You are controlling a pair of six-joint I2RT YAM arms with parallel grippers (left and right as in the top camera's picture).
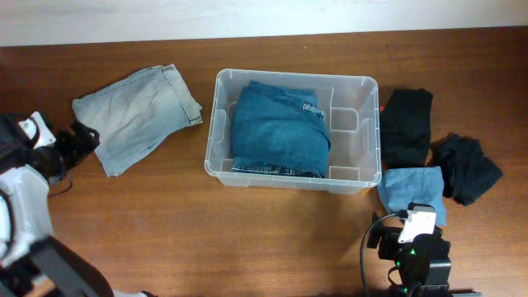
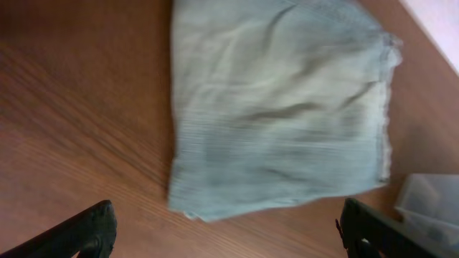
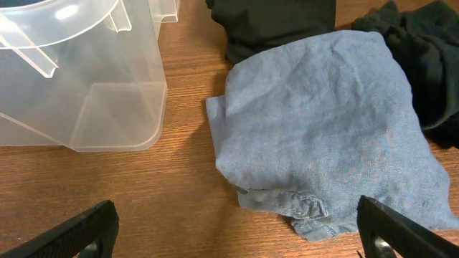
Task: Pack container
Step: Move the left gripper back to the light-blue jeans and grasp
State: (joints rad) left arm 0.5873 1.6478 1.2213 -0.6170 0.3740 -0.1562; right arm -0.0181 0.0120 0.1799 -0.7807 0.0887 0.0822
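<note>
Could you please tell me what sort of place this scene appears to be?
Probably a robotics test bench set up for packing clothes: a wooden table, a clear container holding folded jeans, pale denim beside it, and the left arm and right arm at its edges.

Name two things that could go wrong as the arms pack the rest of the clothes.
The dark jeans already cover much of the container floor, so garments stacked on them may slump over the rim. The small blue cloth lies against a black garment; a grasp there could drag it along too.
</note>
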